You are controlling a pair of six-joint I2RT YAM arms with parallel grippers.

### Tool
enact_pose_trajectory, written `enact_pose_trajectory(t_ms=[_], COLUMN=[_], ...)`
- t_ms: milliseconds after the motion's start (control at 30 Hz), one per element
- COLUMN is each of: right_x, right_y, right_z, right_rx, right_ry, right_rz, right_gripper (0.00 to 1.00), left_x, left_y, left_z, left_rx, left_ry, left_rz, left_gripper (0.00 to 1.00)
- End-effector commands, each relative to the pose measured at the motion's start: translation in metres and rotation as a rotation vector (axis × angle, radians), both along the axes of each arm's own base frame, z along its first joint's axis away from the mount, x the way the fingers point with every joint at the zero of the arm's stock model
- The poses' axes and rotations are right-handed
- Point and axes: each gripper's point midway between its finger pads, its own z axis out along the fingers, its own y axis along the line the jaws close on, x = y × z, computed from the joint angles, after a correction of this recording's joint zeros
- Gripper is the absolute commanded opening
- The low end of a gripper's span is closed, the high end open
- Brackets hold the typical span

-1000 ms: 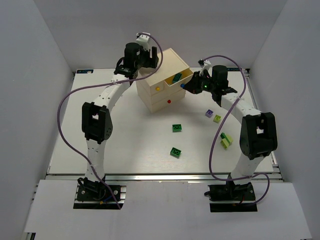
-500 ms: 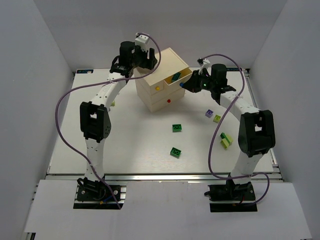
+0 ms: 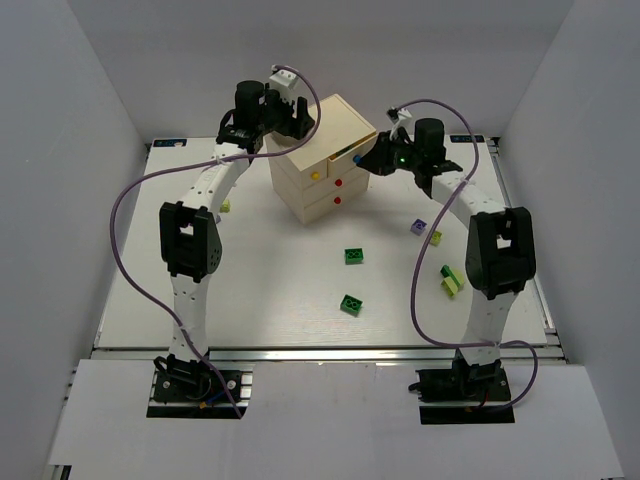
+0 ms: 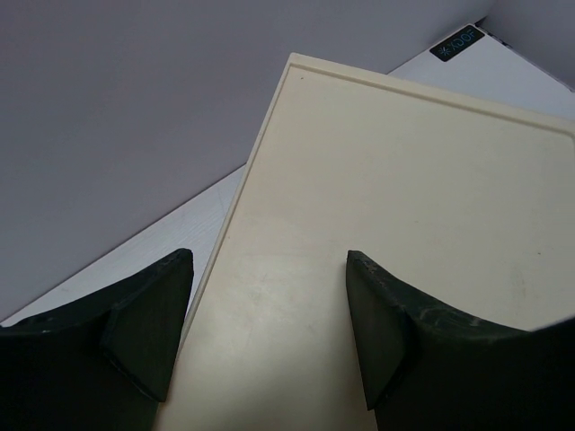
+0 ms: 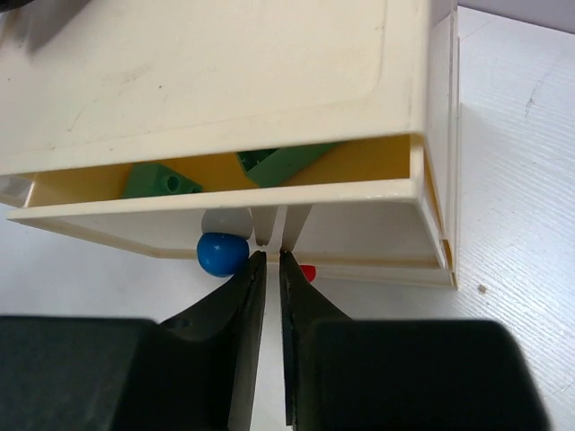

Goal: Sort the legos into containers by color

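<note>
The cream chest stands at the back centre. Its blue-knob drawer is open a crack, with green legos inside. My right gripper is shut and empty, its tips against the drawer front beside the blue knob; it also shows in the top view. My left gripper is open over the chest's top at its back left corner. Two green legos, a purple one and a yellow-green one lie loose on the table.
A yellow-green and green pair of bricks lies beside the right arm. A small yellow-green brick lies by the left arm. The chest front shows a yellow knob and red knobs. White walls enclose the table.
The blue-knob drawer has gone from wide open to nearly closed, with my right gripper moving left against it. My left gripper stayed almost still on the chest top.
</note>
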Motion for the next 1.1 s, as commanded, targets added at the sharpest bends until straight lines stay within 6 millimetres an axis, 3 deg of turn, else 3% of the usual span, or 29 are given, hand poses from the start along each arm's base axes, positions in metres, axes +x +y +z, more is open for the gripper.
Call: enact_pose_trajectory(t_ms=[0,400,600,767,800,833,900,1067], right_x=[0.006,0.023,0.018,-0.007,-0.014,-0.021,-0.033,-0.058], right_y=[0.026,0.035,0.033,0.023,0.02,0.017,0.013,0.003], right_z=[0.037,0.039,0.04,0.039,0.052,0.044,0.054,0.038], right_rx=[0.028,0.008,0.004,-0.016,-0.016,-0.026,-0.032,-0.067], right_ry=[-0.149,-0.181,-0.179,-0.186,-0.219,-0.206,-0.23,-0.179], right_rz=[0.078,0.088,0.09,0.105,0.104,0.107,0.113,0.119], right_gripper=[0.18,0.24,0.29,0.45,0.45,0.46,0.47,0.54], left_x=[-0.023,-0.032,-0.03,-0.022,-0.021,-0.018,-0.014,-0.002], left_y=[-0.021,-0.027,-0.024,-0.02,-0.019,-0.016,-0.005,0.028], left_z=[-0.054,-0.069,-0.066,-0.041,-0.032,-0.027,-0.011,0.015], left_rx=[0.037,0.036,0.025,-0.025,-0.052,-0.057,-0.08,-0.135], left_ry=[0.16,0.204,0.207,0.166,0.171,0.159,0.138,0.079], left_rz=[-0.111,-0.167,-0.133,-0.067,-0.042,-0.011,0.041,0.217], left_gripper=[0.78,0.78,0.8,0.84,0.84,0.85,0.85,0.88])
